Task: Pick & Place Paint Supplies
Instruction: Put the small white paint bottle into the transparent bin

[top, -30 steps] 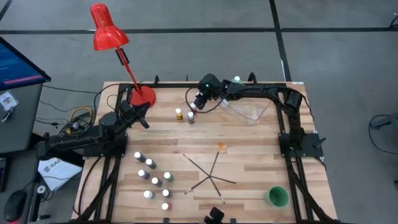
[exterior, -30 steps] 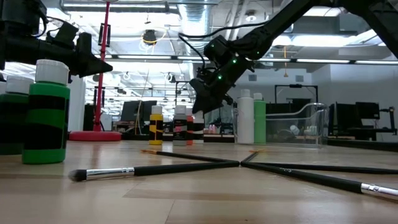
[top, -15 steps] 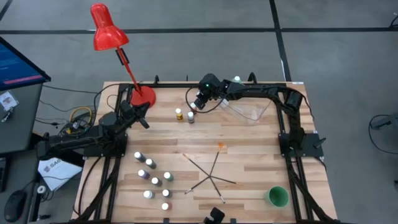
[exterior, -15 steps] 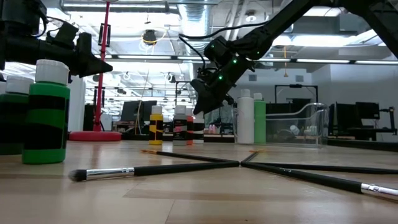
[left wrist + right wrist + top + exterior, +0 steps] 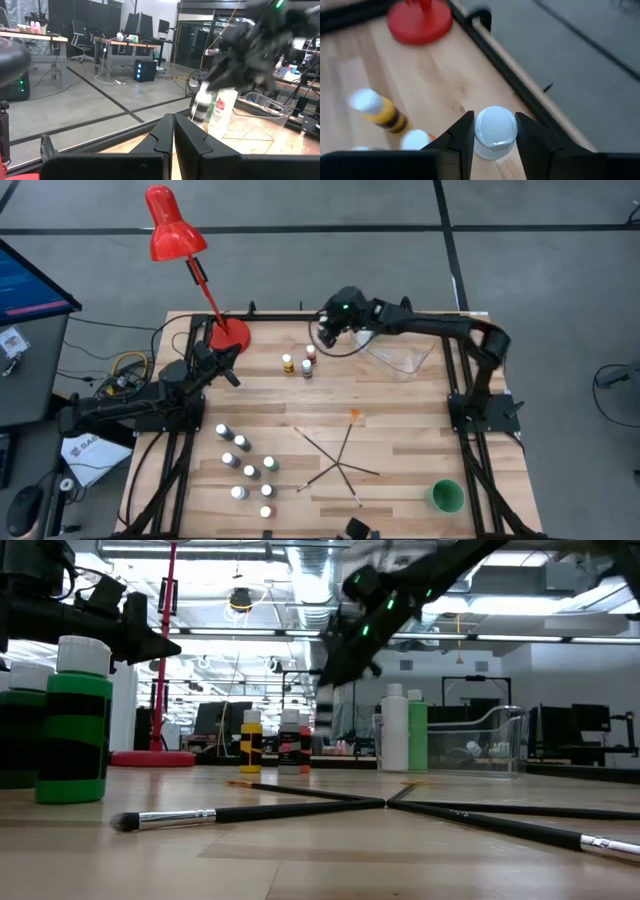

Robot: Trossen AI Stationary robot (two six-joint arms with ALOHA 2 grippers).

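A: The right pincer (image 5: 327, 332) is pictured at about 12 o'clock on the table (image 5: 400, 420), lifted clear of the wood and clenched on a small white-capped bottle (image 5: 494, 131), whose cap is seen between the two dark fingers (image 5: 460, 137) in the right wrist view.

B: And how is the bottle held?

A: It is held upright, its long axis vertical and the cap toward the wrist camera. The body below the cap is mostly hidden by the fingers.

B: What is asked of the step in hand?

A: A carry, it is judged, toward the clear tub (image 5: 400, 356) just to 3 o'clock of the pincer. The bottle would best be kept vertical and lifted above the tub's wall before it is lowered, so that the wall is not clipped. The taller white bottle (image 5: 396, 728) and taller green bottle (image 5: 418, 732) inside the tub should be cleared as well.

B: What else is left out?

A: Small bottles near the yellow-banded one (image 5: 288, 364), a cluster at 8 o'clock (image 5: 244, 463), and crossed paintbrushes (image 5: 340, 457) at 6 o'clock. The left pincer (image 5: 226, 363) is parked at 10 o'clock, its fingers pressed together on nothing.
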